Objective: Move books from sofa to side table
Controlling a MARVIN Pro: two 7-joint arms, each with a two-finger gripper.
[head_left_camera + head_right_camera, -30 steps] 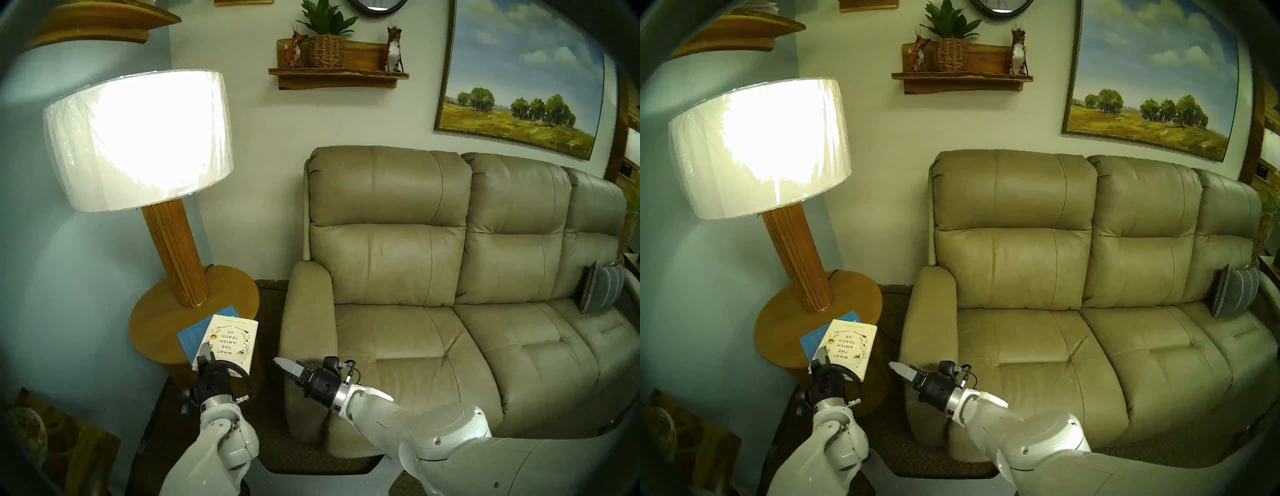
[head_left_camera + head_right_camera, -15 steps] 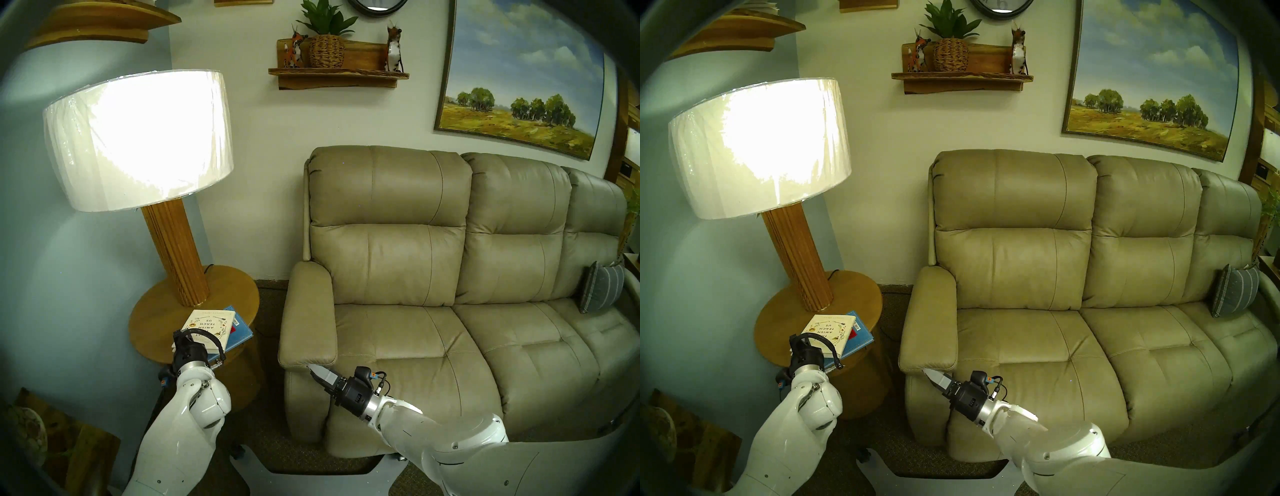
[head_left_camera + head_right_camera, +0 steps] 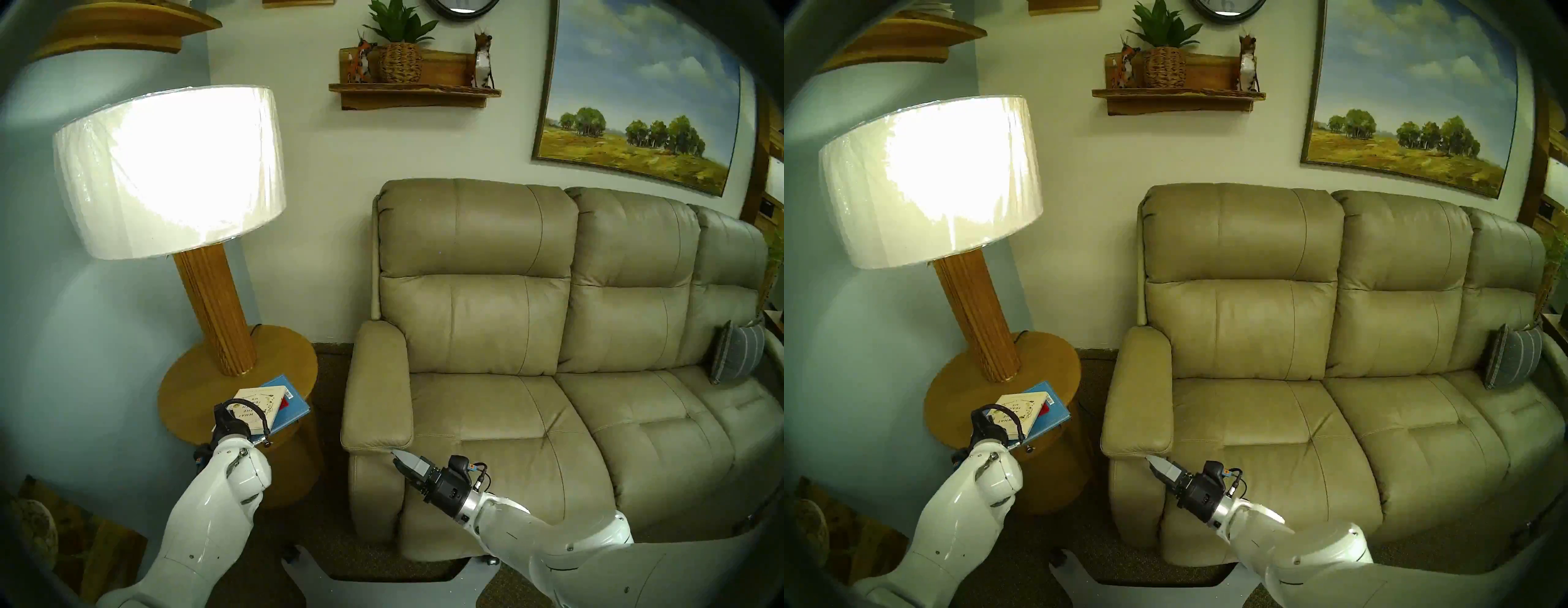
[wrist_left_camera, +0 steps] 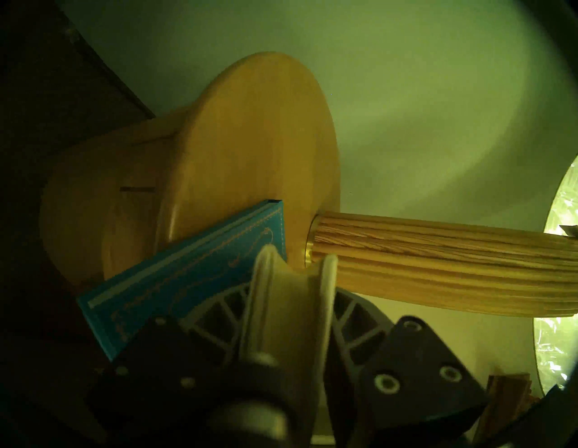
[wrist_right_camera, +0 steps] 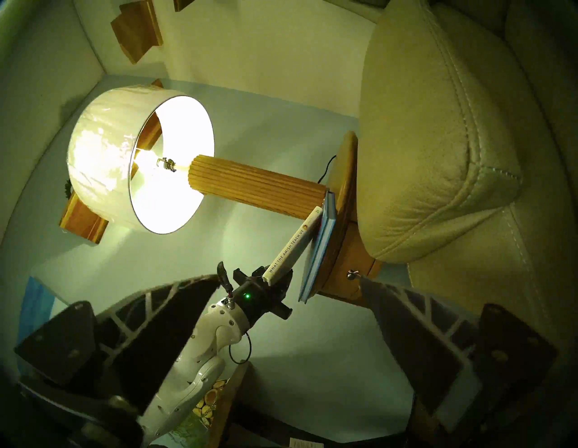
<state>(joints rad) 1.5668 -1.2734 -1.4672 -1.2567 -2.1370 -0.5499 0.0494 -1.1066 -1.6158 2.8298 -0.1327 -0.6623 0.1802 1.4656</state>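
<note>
Single light source: lit lamp [image 3: 169, 170], shade blown out to near-white in both head views, bulb glare clipped in right wrist view [image 5: 147, 162]. Walls fall off to dim blue-grey away from it; soft shadow on the wall behind the lamp post. Sofa [image 3: 530, 339] evenly lit, sharp. Heavy fisheye bend plus dark vignette on all four views. Left wrist view is dim, green-tinted; left gripper [image 4: 294, 281] and its housing are blurred, left side nearly black. Side table [image 4: 250, 150] top is reasonably clear.

2 books [image 3: 280, 407] on side table [image 3: 191, 382], lamp [image 3: 169, 170] behind, sofa [image 3: 530, 382] right
</note>
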